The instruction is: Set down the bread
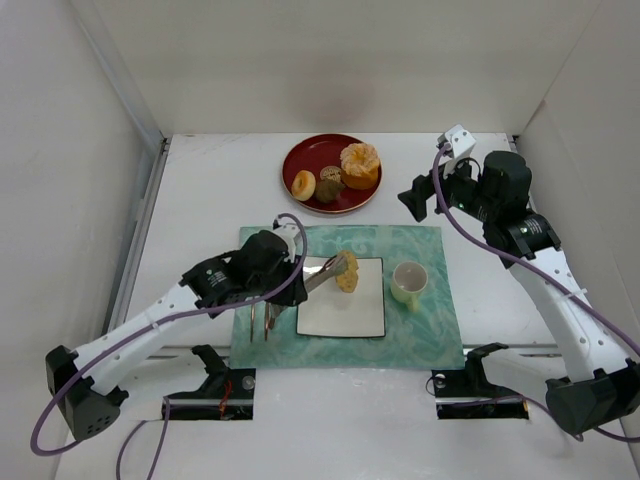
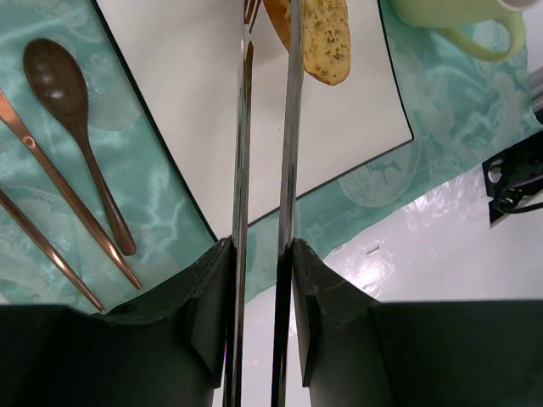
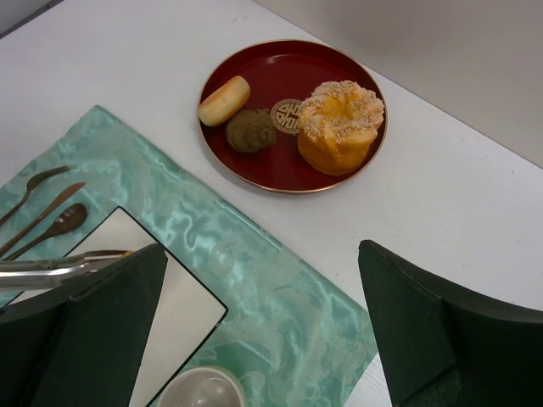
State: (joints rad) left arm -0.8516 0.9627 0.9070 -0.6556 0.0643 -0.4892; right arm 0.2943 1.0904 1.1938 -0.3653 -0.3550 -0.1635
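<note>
The bread (image 1: 347,272), a small tan speckled oval, is pinched in the tips of metal tongs (image 1: 322,276) over the far part of the white square plate (image 1: 340,315). My left gripper (image 1: 292,270) is shut on the tongs. In the left wrist view the tongs' arms (image 2: 288,170) run up from my left gripper (image 2: 263,246) to the bread (image 2: 327,38), above the plate (image 2: 187,102). I cannot tell whether the bread touches the plate. My right gripper (image 1: 420,197) is open and empty, raised at the back right; its wrist view (image 3: 261,250) looks down on the mat.
A red round plate (image 1: 310,152) at the back holds a rounder bun, a dark brown lump and a large orange pastry. A pale green cup (image 1: 408,283) stands right of the white plate. A spoon (image 2: 59,85) and other cutlery lie left of it on the teal placemat (image 1: 420,330).
</note>
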